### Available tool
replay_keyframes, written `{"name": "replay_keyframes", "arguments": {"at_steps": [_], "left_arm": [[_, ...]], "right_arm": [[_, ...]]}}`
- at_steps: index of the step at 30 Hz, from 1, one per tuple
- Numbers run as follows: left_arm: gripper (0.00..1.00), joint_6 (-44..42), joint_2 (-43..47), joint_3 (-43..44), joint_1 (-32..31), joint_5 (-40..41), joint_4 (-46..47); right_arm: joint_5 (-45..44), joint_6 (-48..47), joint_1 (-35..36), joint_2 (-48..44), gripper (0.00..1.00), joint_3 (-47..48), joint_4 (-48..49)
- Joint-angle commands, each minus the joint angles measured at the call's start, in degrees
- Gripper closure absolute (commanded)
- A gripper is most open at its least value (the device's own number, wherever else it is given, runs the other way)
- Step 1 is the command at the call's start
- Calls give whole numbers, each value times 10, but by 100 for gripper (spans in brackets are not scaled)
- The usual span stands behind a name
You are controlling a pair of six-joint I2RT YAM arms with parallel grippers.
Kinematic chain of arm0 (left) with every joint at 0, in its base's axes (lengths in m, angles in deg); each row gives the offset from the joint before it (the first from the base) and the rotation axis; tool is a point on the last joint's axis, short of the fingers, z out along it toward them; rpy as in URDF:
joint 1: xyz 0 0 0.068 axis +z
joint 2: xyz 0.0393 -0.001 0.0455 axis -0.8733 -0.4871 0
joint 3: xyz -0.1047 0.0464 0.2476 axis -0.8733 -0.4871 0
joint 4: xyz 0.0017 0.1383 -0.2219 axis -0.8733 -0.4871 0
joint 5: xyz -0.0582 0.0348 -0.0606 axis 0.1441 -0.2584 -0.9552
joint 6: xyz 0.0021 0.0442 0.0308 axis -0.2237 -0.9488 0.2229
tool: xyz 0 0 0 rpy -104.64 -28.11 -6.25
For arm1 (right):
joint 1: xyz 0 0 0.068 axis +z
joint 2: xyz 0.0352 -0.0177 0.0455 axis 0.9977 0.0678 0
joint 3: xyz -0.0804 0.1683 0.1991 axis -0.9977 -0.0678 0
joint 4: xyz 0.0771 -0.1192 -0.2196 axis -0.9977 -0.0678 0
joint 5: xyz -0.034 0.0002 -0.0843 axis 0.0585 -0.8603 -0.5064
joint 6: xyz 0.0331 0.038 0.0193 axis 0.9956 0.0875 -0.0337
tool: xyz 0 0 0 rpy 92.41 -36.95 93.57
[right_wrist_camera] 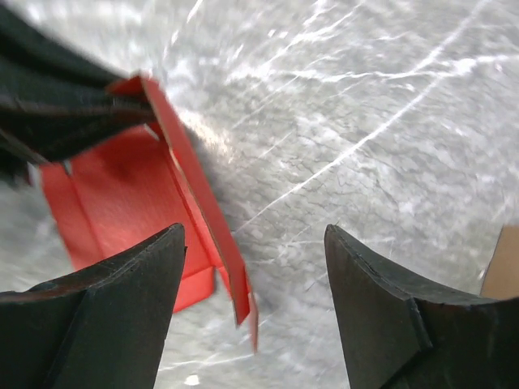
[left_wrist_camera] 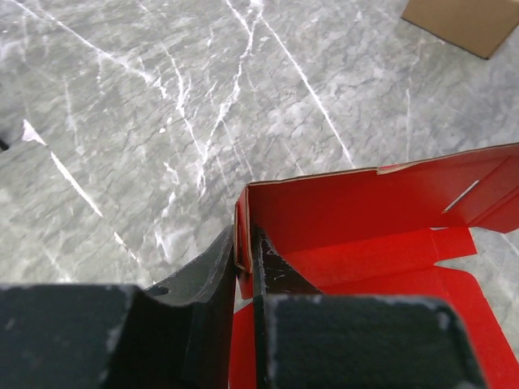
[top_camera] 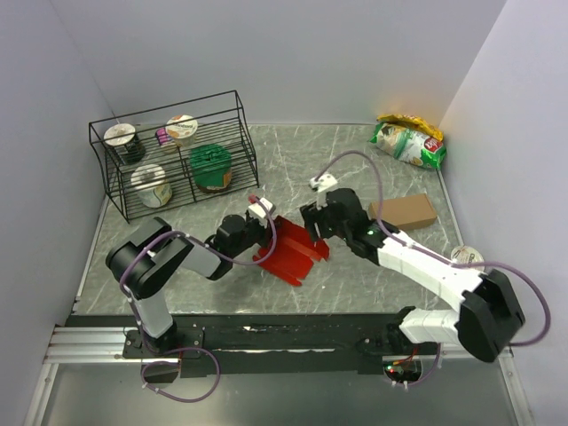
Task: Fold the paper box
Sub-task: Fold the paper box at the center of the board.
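The paper box [top_camera: 291,253] lies partly folded at the centre of the table [top_camera: 302,160], between the 2 arms, with 1 wall raised. It is thin card, so it should be light, springy at the creases, easily dented, and likely to slide on the smooth surface. The best hold is probably a wall or flap edge, close to a crease. The left gripper [left_wrist_camera: 246,261] is clamped on the end of the raised wall, 1 finger on each face. The right gripper [right_wrist_camera: 253,243] hovers just beside the box, jaws wide apart, holding nothing.
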Motion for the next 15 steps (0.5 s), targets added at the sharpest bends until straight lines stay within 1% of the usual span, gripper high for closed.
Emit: {"name": "replay_keyframes", "arguments": {"at_steps": [1,2,3,4,5,7,8,10,12,14,15], "left_arm": [[98,-19,25,-19,-25,62,-21],[98,-19,26,-22,-29,89,-21],[98,-18,27,-24,-32,101,-20],[98,-16,29,-29,-39,111,-19],[98,-15,29,-30,-44,134,-20],[98,-14,29,-32,-59,161,-19],[97,-14,29,-33,-62,175,-19],[97,-14,26,-34,-74,204,-22],[97,-12,24,-31,-81,224,-26],[98,-12,16,-29,-89,237,-28],[98,-11,15,-25,-90,242,-30]], "right_arm": [[-42,133,-11,-49,24,26,-31],[-55,191,-11,-49,24,36,-50],[-76,226,-11,-48,25,55,-64],[-77,261,-11,-47,27,62,-85],[-72,308,-11,-46,29,67,-85],[-60,354,-6,-33,31,73,-88],[-54,402,-6,-27,32,75,-90],[-43,436,-2,-8,34,75,-79],[-47,448,5,15,37,69,-59],[-83,474,24,25,38,60,-45],[-98,485,32,29,38,53,-20]]}}
